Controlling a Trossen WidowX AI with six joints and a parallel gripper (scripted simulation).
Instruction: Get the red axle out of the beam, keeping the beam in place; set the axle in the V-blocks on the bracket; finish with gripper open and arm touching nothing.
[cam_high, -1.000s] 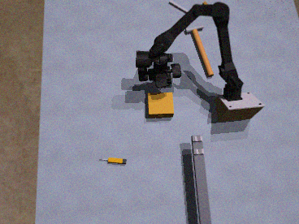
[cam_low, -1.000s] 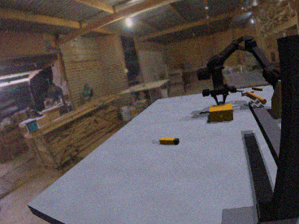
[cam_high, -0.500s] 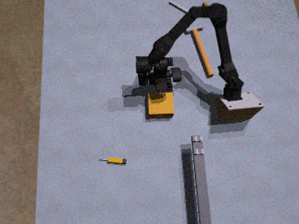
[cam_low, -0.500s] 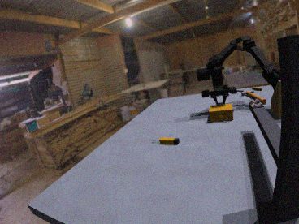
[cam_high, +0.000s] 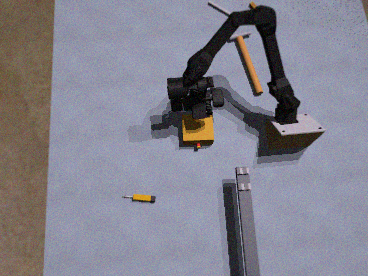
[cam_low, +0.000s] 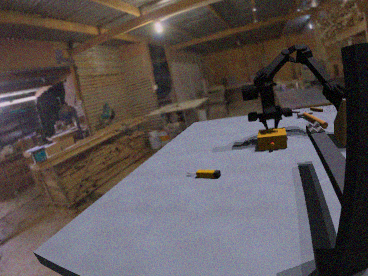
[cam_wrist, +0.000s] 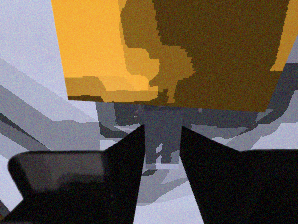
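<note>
At the left lies a yellow-handled screwdriver (cam_high: 144, 198) (cam_low: 207, 174), which is not needed for the push. Next comes the gripper (cam_high: 199, 116) (cam_low: 271, 128) (cam_wrist: 160, 129), pointed downward at the rear face of the yellow beam (cam_high: 198, 131) (cam_low: 265, 141) (cam_wrist: 90, 40). Its jaws are narrowed on a dark grey punch-like tool (cam_wrist: 162, 122), whose front end meets or enters that face; how deep it goes cannot be told.

The red axle (cam_high: 198, 145) (cam_low: 272, 143) is in the beam, with only a short red end showing at the front face. Its long axis appears level, running from the gripper's side through to the front, toward the lower edge of the top view.

The step in hand is judged to be driving the axle out from behind. The tool should be kept level and in line with the bore and advanced slowly; if it is angled, the axle may bind and the beam be dragged along. Enough axle should be exposed to be gripped, without being dropped.

To the right, the V-blocks (cam_high: 242, 170) (cam_low: 315, 128) stand in a row along the grey bracket (cam_high: 250, 225) (cam_low: 327, 160), nearly parallel to the axle, so little turning should be required.
</note>
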